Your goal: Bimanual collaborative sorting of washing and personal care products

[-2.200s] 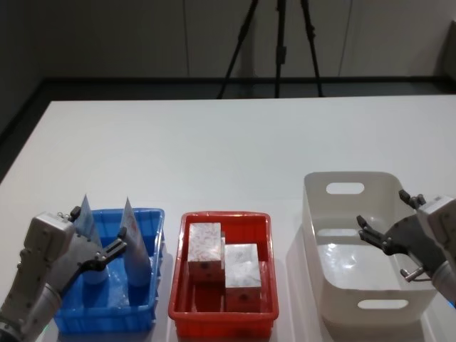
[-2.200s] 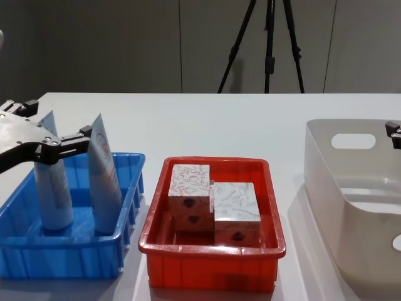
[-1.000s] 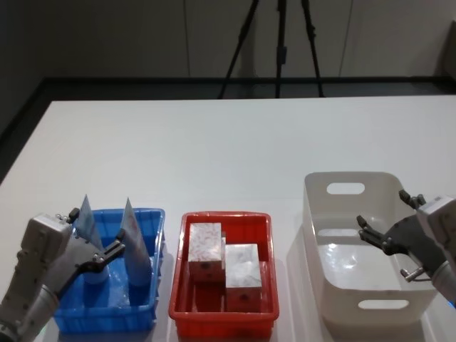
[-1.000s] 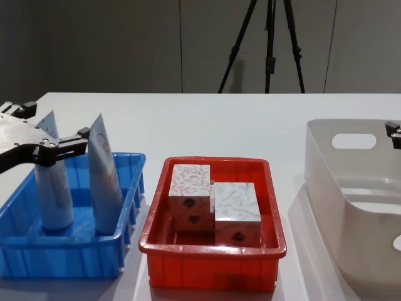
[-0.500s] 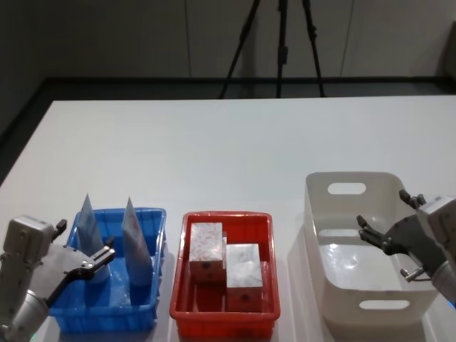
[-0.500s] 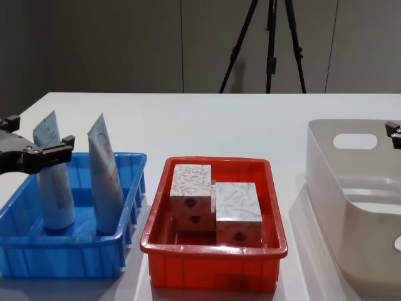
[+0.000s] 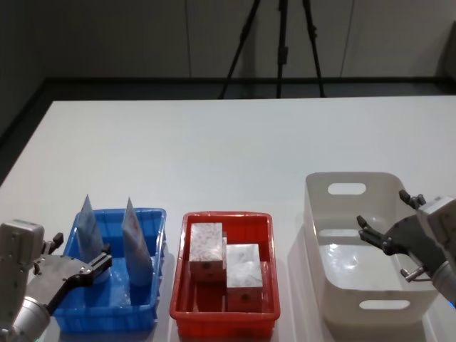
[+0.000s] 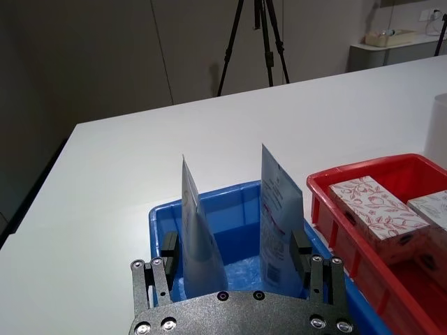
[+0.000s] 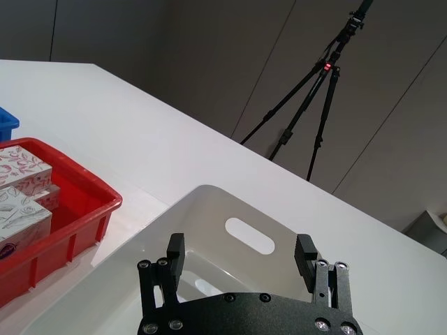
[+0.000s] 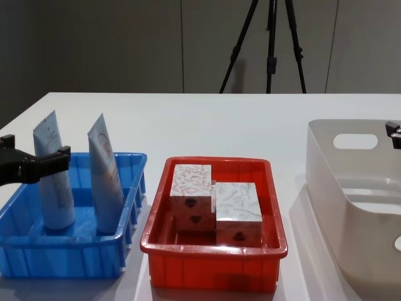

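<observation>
Two tubes (image 10: 53, 182) (image 10: 105, 185) stand upright in the blue tray (image 10: 62, 258) at the lower left of the chest view. Their crimped ends point up, and they stand side by side with a gap between them. The left tool (image 7: 80, 253) sits at the lower left corner of the head view, at the tray's near-left side. Its fingers are spread wide and hold nothing. In the left wrist view both tubes show beyond and between the two fingers. In the chest view one fingertip (image 10: 62, 152) overlaps the left tube partway up, though whether it touches cannot be told.

In the red tray (image 10: 213, 274) at bottom centre lie two boxes (image 10: 191, 191) (image 10: 238, 207), with part of a third showing between them. The left one reaches higher than the right.

The tub (image 10: 351, 125) fills the lower right of the chest view, just beside the red tray. The right tool (image 9: 239, 250) hangs over its open top at the right edge of the head view, fingers well apart and empty.

All three containers stand in a row along the near edge of the white bench (image 10: 188, 119), with a tripod (image 10: 269, 44) behind its far edge at upper centre.
</observation>
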